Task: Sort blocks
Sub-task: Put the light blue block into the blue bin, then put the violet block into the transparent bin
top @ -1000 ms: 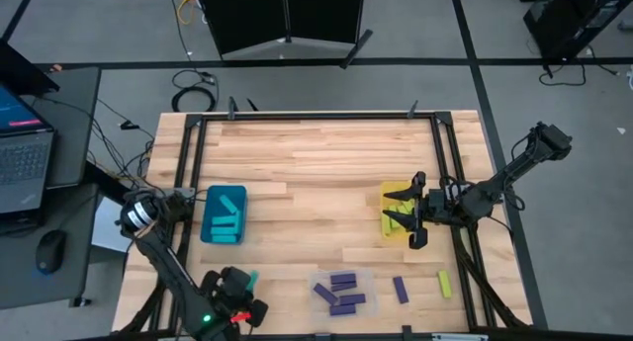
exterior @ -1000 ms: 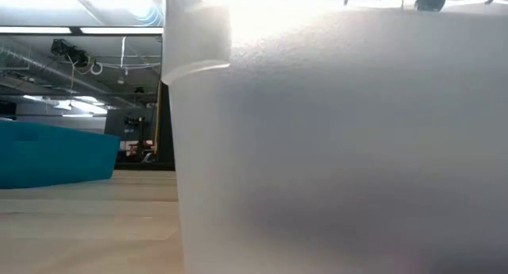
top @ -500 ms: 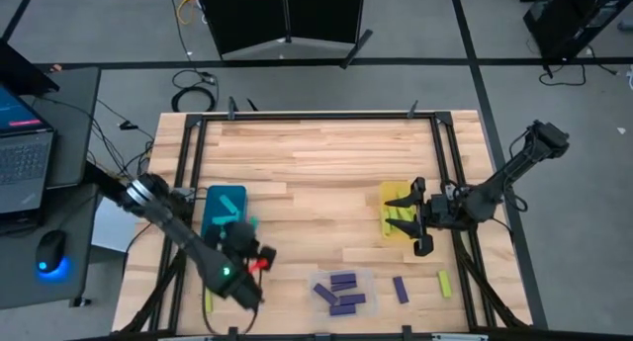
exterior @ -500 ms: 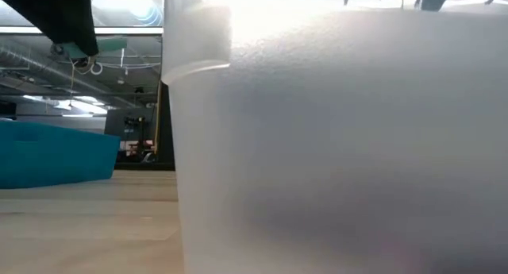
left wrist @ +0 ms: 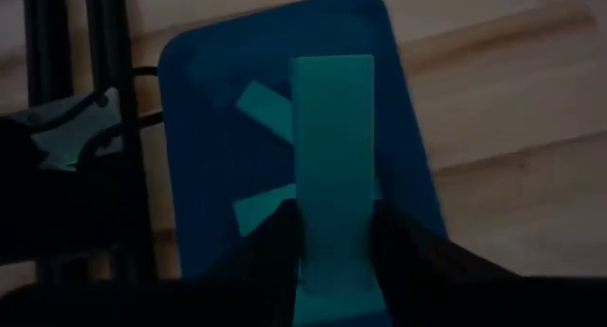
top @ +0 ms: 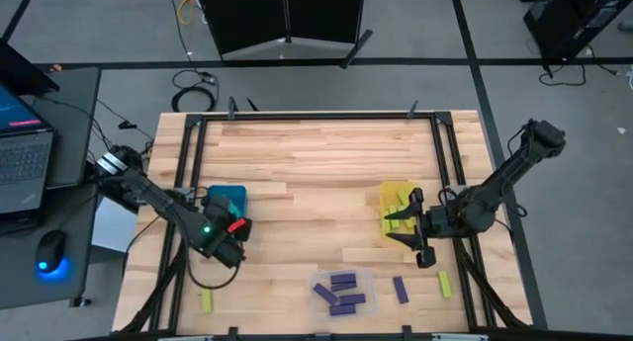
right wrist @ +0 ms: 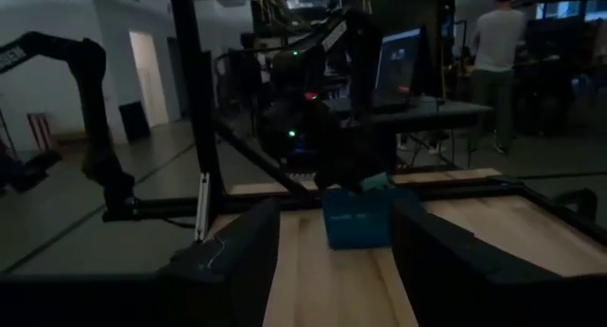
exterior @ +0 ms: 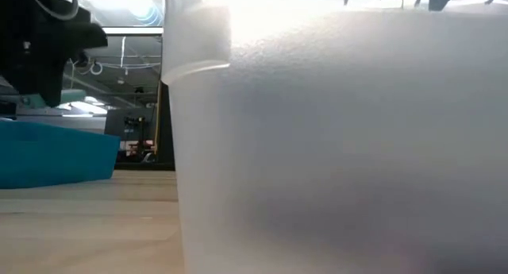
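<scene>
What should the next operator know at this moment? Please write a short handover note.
Left tool: shut on a cyan block, over the teal bin, which has cyan blocks inside.
Right tool: open, empty, by the yellow bin, which has yellow-green blocks inside.
Done: purple blocks lie in the clear bin.
Left: drop the held block; then a loose purple block and two yellow-green blocks on the table.

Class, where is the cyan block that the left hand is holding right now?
In the left wrist view, the cyan block sits between the left hand fingers, directly above the teal bin.
</scene>
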